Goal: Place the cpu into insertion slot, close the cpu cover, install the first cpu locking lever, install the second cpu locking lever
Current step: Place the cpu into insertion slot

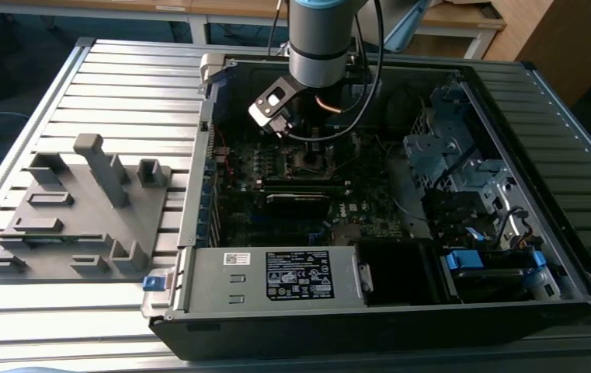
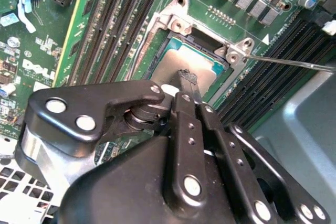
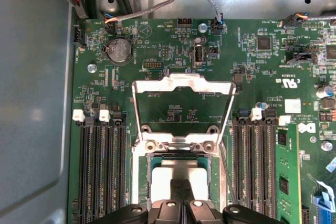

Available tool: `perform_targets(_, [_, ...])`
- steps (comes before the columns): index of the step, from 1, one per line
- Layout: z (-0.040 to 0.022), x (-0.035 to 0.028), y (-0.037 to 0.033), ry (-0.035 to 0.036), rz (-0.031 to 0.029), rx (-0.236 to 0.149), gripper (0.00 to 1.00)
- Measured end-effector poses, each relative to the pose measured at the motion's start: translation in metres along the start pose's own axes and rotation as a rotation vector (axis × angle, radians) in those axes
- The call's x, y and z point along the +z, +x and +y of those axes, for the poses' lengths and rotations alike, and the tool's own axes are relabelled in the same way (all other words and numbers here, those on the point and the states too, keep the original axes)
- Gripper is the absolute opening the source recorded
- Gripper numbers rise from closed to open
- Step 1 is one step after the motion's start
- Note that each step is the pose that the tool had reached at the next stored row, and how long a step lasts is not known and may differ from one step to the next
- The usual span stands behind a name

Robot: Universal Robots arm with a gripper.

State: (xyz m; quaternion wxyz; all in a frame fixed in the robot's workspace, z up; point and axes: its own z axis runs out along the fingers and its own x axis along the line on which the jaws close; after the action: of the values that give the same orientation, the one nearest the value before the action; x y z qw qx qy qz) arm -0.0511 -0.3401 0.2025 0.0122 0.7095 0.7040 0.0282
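The hand [image 2: 188,78], black fingers closed together on nothing, hovers just over the dull silver-grey square cpu [image 2: 173,62] seated in its socket [image 2: 157,27]. The shiny silver frame-shaped cpu cover [image 3: 182,83] stands open.

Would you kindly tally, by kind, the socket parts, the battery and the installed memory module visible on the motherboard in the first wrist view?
cpu: 1
cpu cover: 1
round coin battery: 1
green memory module: 1
Total: 4
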Motion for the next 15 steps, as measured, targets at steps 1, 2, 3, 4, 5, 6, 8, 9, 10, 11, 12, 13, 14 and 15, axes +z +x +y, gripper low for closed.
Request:
perform_targets(1, [0.0000, 0.0000, 0.0000, 0.0002, 0.0000, 0.000, 0.11])
perform_targets(2, [0.0000, 0.0000, 0.0000, 0.0004, 0.0000, 0.000, 0.11])
perform_targets(3, [0.0000, 0.0000, 0.0000, 0.0006, 0.0000, 0.000, 0.11])
perform_targets(4, [0.0000, 0.0002, 0.0000, 0.0005, 0.0001, 0.000, 0.11])
perform_targets(5, [0.0000, 0.0008, 0.0001, 0.0003, 0.0005, 0.000, 0.11])
perform_targets(6, [0.0000, 0.0012, 0.0000, 0.0004, 0.0003, 0.000, 0.11])
perform_targets(8, [-0.0001, 0.0018, 0.0000, 0.0006, 0.0001, 0.000, 0.11])
perform_targets(9, [-0.0001, 0.0022, 0.0000, 0.0005, 0.0001, 0.000, 0.11])
perform_targets(10, [-0.0002, 0.0025, -0.0001, 0.0006, 0.0000, 0.000, 0.11])
perform_targets(11, [-0.0002, 0.0026, -0.0001, 0.0007, -0.0002, 0.000, 0.11])
perform_targets(12, [-0.0002, 0.0026, -0.0001, 0.0007, -0.0002, 0.000, 0.11])
perform_targets(13, [-0.0002, 0.0026, -0.0001, 0.0007, -0.0002, 0.000, 0.11])
perform_targets(14, [-0.0002, 0.0027, 0.0000, 0.0006, -0.0001, 0.000, 0.11])
perform_targets(15, [-0.0002, 0.0028, -0.0001, 0.0006, 0.0000, 0.000, 0.11])
